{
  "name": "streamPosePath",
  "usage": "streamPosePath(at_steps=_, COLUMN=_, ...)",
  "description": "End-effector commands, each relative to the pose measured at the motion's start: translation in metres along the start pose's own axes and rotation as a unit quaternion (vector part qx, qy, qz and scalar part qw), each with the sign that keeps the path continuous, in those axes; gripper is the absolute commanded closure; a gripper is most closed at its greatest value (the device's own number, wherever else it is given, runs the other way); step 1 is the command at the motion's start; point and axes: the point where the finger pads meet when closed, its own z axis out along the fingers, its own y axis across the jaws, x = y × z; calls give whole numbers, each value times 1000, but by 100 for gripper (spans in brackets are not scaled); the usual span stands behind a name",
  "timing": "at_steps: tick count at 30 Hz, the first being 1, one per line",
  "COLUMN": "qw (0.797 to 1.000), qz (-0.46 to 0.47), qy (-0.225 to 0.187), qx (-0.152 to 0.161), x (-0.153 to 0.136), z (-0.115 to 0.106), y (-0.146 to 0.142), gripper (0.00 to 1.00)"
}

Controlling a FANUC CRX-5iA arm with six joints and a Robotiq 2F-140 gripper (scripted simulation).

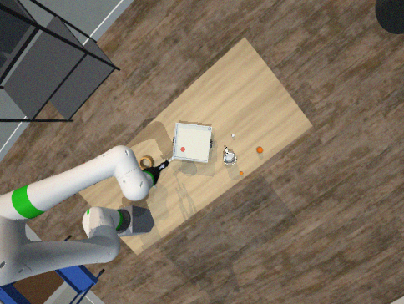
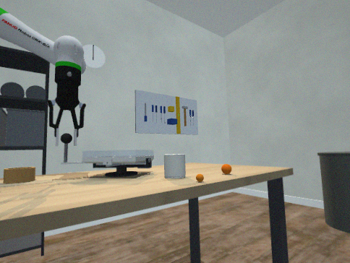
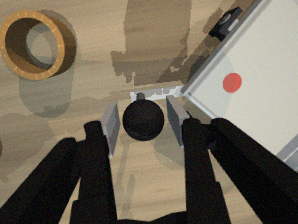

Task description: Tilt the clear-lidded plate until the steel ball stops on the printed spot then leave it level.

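From the top view, the clear-lidded plate [image 1: 192, 142] sits square near the middle of the bench [image 1: 259, 96], with the printed spot [image 1: 183, 149] close to its near-left corner. I cannot find the steel ball under the lid at this size. A thin lever runs off that corner toward my tool [image 1: 164, 165], so the handle is where I take hold, not the plate rim. My arm reaches in from the left, wrist pointing at the corner, with a tape ring [image 1: 146, 160] just beside it.

From the exterior view, the plate [image 2: 117, 157] rides level on a single dark pedestal, so I judge it will tip freely and lightly; a rigid tray with a slick floor will let a ball overshoot, and small, slow nudges suit it. My tool [image 2: 66, 134] hangs straight down over the black knob [image 2: 66, 137] on its upright stalk. A white cup [image 2: 174, 165] and two orange balls [image 2: 226, 168] stand apart from the plate.

From the wrist view, the knob [image 3: 143, 120] lies between my fingertips, which stand partly open with a gap showing on each side; I have hold of nothing yet. The knob looks round and smooth, likely to slip unless pinched across its middle.
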Motion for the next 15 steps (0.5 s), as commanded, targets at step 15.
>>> streamPosePath(at_steps=15, qw=1000, qz=0, qy=0, qx=0, x=0, z=4, y=0, gripper=58)
